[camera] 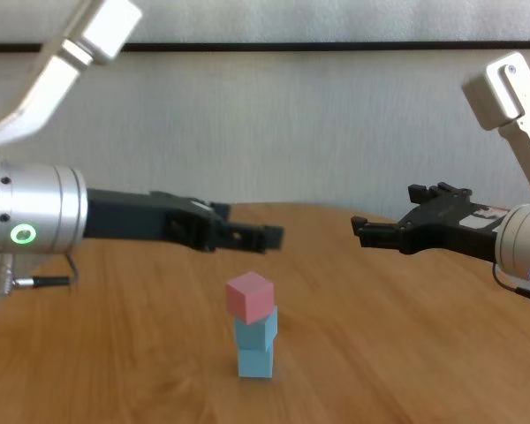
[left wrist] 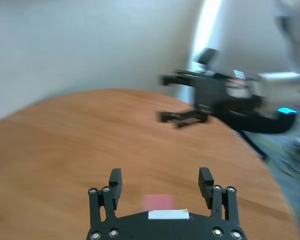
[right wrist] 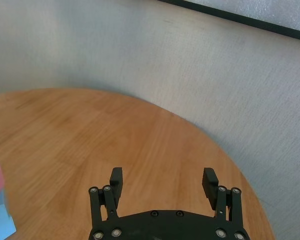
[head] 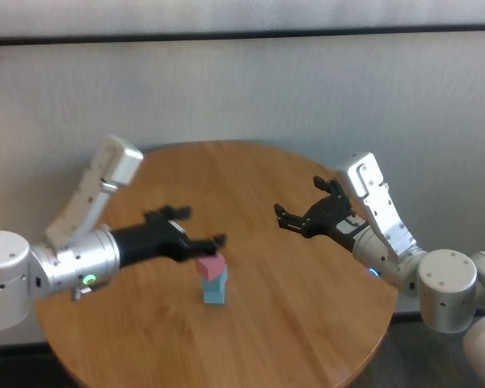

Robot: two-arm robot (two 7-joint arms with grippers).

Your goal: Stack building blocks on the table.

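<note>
— Any writing? — A blank white label on the left gripper [left wrist: 161,186], nothing readable. Its fingers stood spread above the small matte pink cube [camera: 250,295], which topped two light-blue cubes [camera: 255,345] on the round wood-grain table [head: 307,323].
— The right gripper [head: 305,208]? — Spread wide, well apart, holding nothing; the left wrist view was blurred.

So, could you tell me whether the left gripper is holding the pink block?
No, the left gripper hangs open above the pink block, which sits free on top of the two blue blocks.
</note>
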